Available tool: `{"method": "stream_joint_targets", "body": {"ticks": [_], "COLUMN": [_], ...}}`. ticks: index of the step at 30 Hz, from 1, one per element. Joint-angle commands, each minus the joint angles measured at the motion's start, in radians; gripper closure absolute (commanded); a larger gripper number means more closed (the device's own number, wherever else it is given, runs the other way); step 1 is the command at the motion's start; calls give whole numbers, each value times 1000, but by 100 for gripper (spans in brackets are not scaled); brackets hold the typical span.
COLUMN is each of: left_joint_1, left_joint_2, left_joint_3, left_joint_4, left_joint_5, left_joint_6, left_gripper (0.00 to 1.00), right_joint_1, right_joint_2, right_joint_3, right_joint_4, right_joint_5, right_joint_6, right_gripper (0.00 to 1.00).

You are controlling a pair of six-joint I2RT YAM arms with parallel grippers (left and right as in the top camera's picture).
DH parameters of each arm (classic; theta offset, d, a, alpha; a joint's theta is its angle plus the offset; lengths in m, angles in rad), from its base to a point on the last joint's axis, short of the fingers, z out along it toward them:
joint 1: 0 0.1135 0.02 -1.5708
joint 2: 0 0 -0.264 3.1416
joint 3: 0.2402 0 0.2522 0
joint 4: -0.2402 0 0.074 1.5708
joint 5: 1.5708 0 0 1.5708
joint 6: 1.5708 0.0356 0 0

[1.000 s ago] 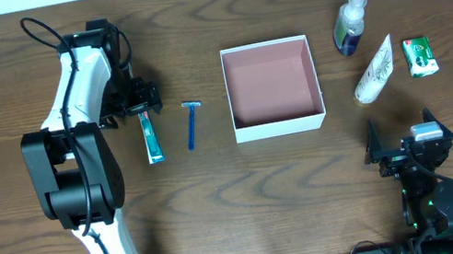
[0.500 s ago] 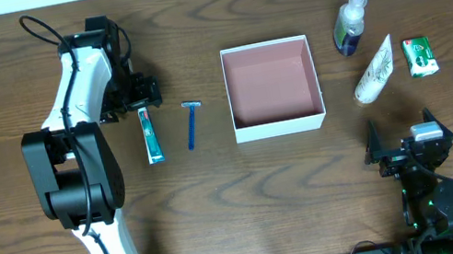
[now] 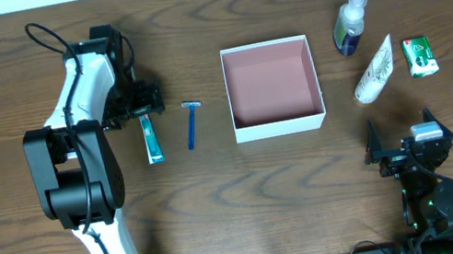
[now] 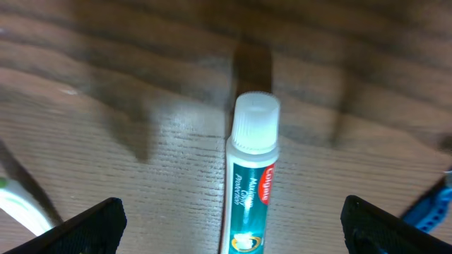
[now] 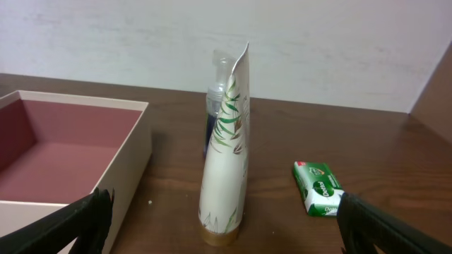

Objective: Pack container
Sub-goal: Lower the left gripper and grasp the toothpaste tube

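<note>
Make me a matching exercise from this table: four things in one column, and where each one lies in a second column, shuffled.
Things
1. toothpaste tube
2. blue razor
3. container
4. green packet

Places
A. far right, next to the white tube
B. middle of the table
C. cap end at the open left gripper
D. between the toothpaste tube and the container

Pairs: 1-C, 2-D, 3-B, 4-A
</note>
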Motion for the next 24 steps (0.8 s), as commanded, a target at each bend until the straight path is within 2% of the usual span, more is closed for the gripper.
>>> {"method": "stream_joint_targets", "body": {"ticks": [1,23,24], "left_joint_1": [3,3,3], "left_joint_2": [7,8,8], "left_joint_3": [-37,-106,-106], "left_joint_4": [8,72,72], "left_joint_5": [-16,-16,-16], "left_joint_6": [-5,-5,-5], "left_gripper": [2,0,6], "right_joint_1": [14,14,14], "right_joint_2": [-5,-5,-5], "right_joint_3": [-3,-3,-3], "right_joint_4": [-2,-2,-2], "right_joint_5": [0,0,0], "right_joint_6": [13,13,13], "right_gripper": [1,1,1]}}
